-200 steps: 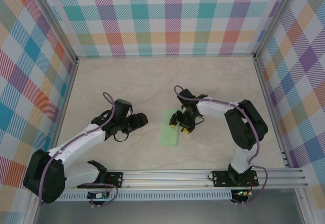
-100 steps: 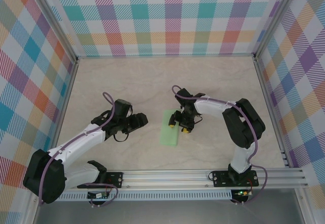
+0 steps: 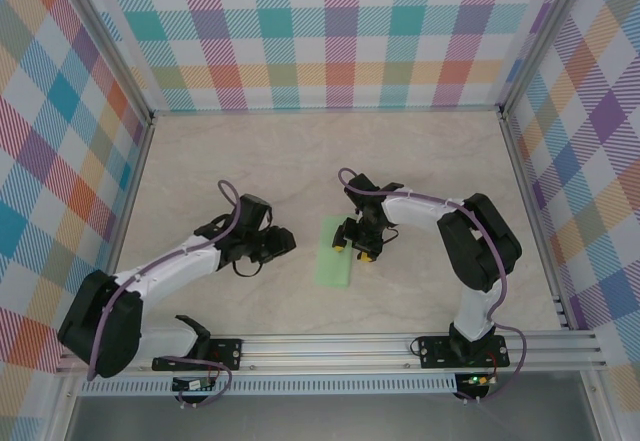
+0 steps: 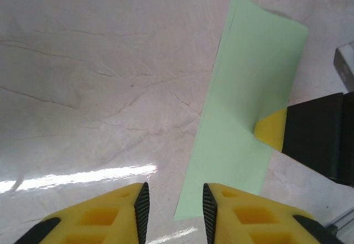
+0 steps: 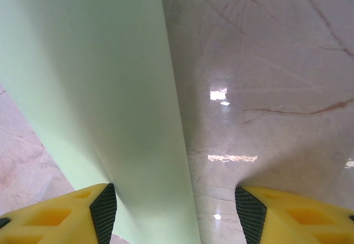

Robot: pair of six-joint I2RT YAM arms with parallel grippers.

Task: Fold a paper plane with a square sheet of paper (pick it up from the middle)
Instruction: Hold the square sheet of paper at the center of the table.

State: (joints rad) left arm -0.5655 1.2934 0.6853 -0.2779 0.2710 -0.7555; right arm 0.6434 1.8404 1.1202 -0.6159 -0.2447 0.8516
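Observation:
The pale green sheet of paper (image 3: pixel 333 253) lies flat on the table, folded into a long narrow rectangle, not a paper plane. My right gripper (image 3: pixel 354 250) stands open over its right side. In the right wrist view the paper (image 5: pixel 99 89) reaches in from the left finger, and its long edge runs between the fingers of the right gripper (image 5: pixel 176 205). My left gripper (image 3: pixel 287 242) hovers just left of the paper, open by a narrow gap with nothing in it. In the left wrist view, the near corner of the paper (image 4: pixel 249 89) lies just ahead of the left gripper (image 4: pixel 176 200), and a yellow right fingertip (image 4: pixel 272 130) rests on the paper's right edge.
The marble-patterned tabletop (image 3: pixel 250 171) is walled by checked panels on three sides. An aluminium rail (image 3: pixel 340 346) carrying both arm bases runs along the near edge.
My left gripper has moved right, closer to the paper, and its jaws have narrowed. The right arm and the paper have stayed where they were.

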